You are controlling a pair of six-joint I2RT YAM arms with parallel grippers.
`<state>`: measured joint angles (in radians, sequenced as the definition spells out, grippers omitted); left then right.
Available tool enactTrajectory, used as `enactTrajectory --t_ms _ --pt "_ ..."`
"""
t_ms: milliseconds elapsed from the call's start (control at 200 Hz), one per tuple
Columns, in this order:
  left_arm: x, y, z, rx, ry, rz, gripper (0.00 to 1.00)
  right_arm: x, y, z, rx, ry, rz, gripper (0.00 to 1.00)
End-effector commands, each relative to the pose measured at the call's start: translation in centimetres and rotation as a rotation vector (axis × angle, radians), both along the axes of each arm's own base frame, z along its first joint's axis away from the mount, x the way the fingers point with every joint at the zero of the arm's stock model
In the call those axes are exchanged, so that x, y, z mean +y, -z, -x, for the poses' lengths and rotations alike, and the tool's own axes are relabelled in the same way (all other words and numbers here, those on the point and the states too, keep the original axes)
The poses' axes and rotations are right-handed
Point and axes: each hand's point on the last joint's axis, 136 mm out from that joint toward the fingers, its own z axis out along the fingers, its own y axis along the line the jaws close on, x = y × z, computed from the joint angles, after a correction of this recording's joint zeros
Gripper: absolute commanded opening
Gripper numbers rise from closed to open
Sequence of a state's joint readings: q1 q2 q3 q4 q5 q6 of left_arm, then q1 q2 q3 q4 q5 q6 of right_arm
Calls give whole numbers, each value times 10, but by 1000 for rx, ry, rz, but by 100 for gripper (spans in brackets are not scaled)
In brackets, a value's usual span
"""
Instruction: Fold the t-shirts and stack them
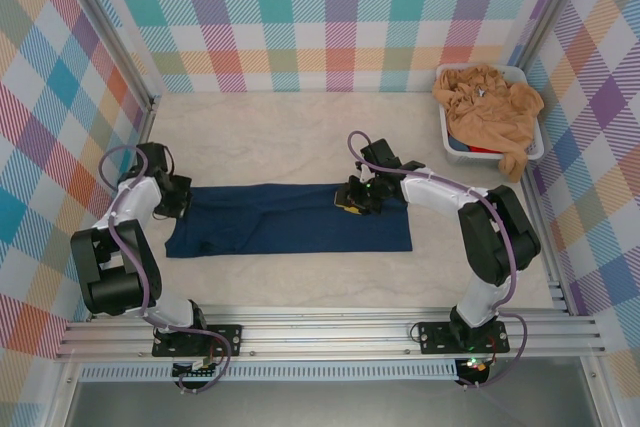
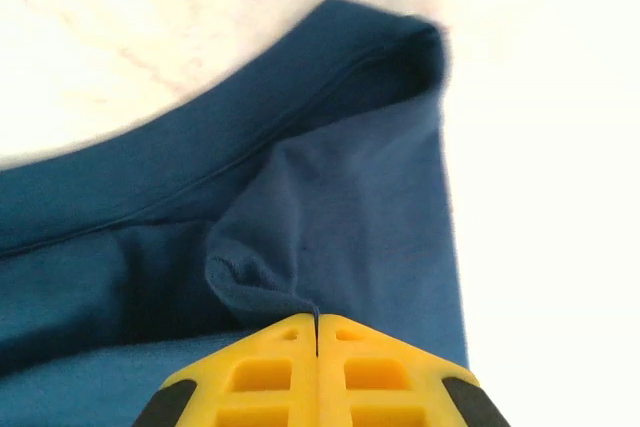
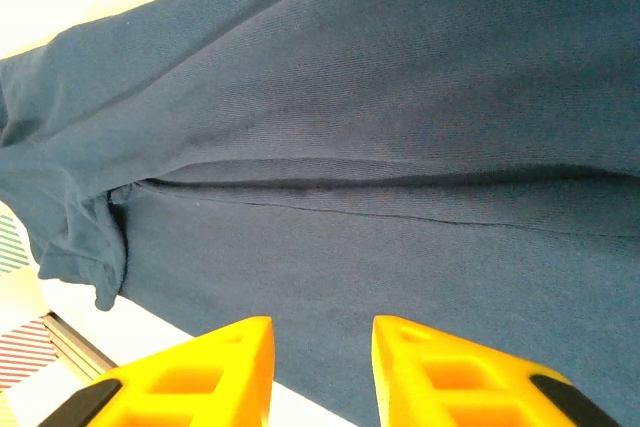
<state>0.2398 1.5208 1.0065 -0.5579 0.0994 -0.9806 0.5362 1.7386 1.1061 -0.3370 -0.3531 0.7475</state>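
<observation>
Near the front of the table (image 1: 280,137), laid flat as a long band: navy shirt (image 1: 290,232). Pinched at its left end by the left gripper (image 2: 317,319), fingers pressed tight on a small raised fold of cloth. Hovered over at its far edge, right of middle, by the right gripper (image 3: 322,332), fingers parted and released, just cloth below. Farther back, in the far right corner: white tub (image 1: 447,137), heaped with tan shirts (image 1: 490,107) spilling over its rim.
</observation>
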Motion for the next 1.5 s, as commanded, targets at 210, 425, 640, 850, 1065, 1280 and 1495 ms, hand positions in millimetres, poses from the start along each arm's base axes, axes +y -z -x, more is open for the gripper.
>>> enactTrajectory --t_ms 210,425,640,850,1065,1280,1495 --pt "0 9 5 77 60 -41 0 1 -1 -4 1 -11 -11 32" --pt "3 17 25 130 76 -87 0 -1 1 -4 3 -7 -7 32" --pt "2 28 48 178 93 -105 0 -3 1 -6 5 -1 8 32" --pt "2 48 60 225 124 -118 9 -13 4 -9 17 27 46 32" --pt "-1 40 56 216 180 -138 38 -42 1 -18 12 99 87 32" --pt "-44 -31 35 41 295 -262 38 -84 0 -27 22 196 130 34" --pt "-146 8 41 71 516 -96 18 -107 8 -43 67 263 127 33"
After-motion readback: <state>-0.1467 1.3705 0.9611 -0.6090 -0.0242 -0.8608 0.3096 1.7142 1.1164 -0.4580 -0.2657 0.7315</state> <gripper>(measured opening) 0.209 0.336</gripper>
